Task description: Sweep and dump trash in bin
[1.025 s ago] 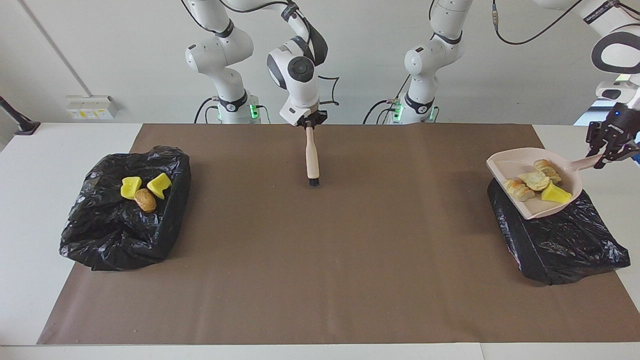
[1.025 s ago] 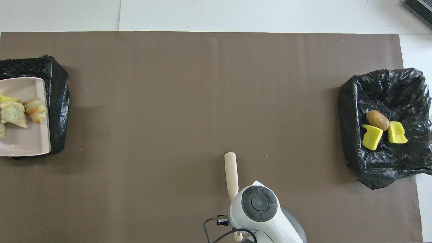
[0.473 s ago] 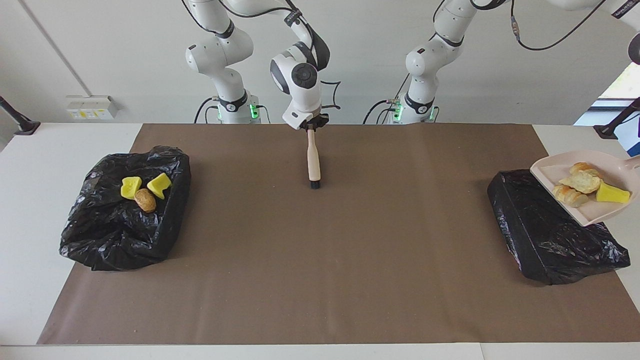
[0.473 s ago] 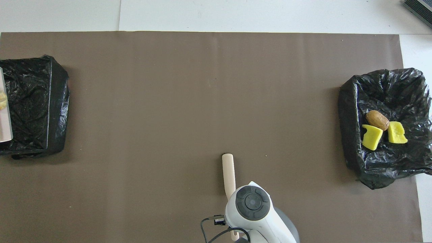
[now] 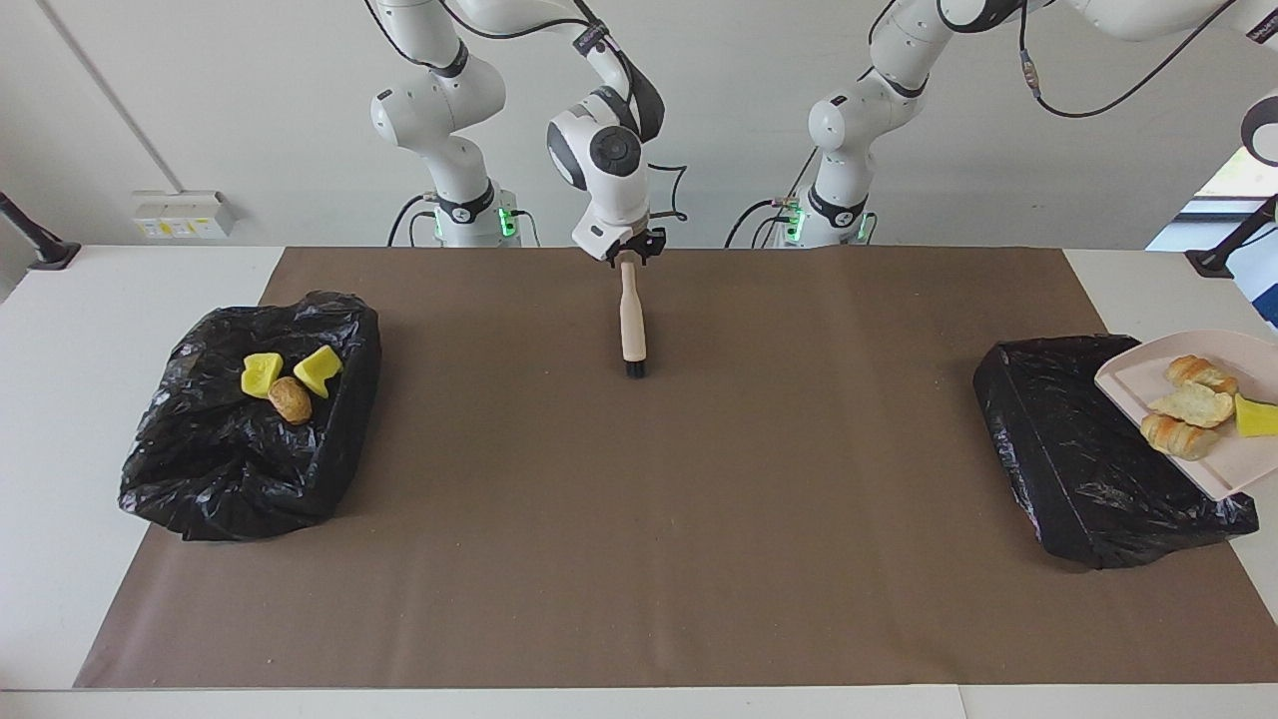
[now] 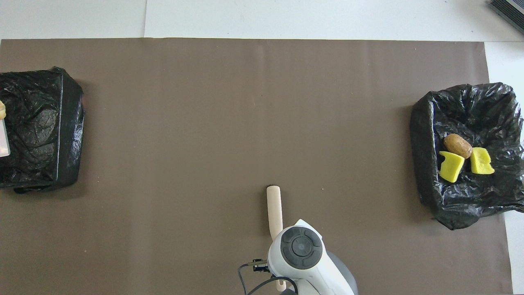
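The pale pink dustpan (image 5: 1188, 429) hangs over the outer edge of the black bag-lined bin (image 5: 1088, 459) at the left arm's end of the table. It carries trash: three golden-brown pastry lumps (image 5: 1190, 403) and a yellow wedge (image 5: 1258, 417). Its handle and my left gripper are out of view. In the overhead view only a sliver of the dustpan (image 6: 3, 141) shows beside this bin (image 6: 39, 127). My right gripper (image 5: 631, 256) is opening around the beige hand brush (image 5: 631, 320), whose dark bristle end is down at the mat; the brush also shows in the overhead view (image 6: 274, 209).
A second black bag-lined bin (image 5: 240, 449) sits at the right arm's end, holding two yellow wedges (image 5: 262, 374) and a brown lump (image 5: 291, 399); it also shows in the overhead view (image 6: 470, 123). A brown mat (image 5: 639, 519) covers the table.
The dustpan with its trash has moved outward from over the bin's middle toward the left arm's end of the table, and the left gripper has left the view. The brush shifted slightly.
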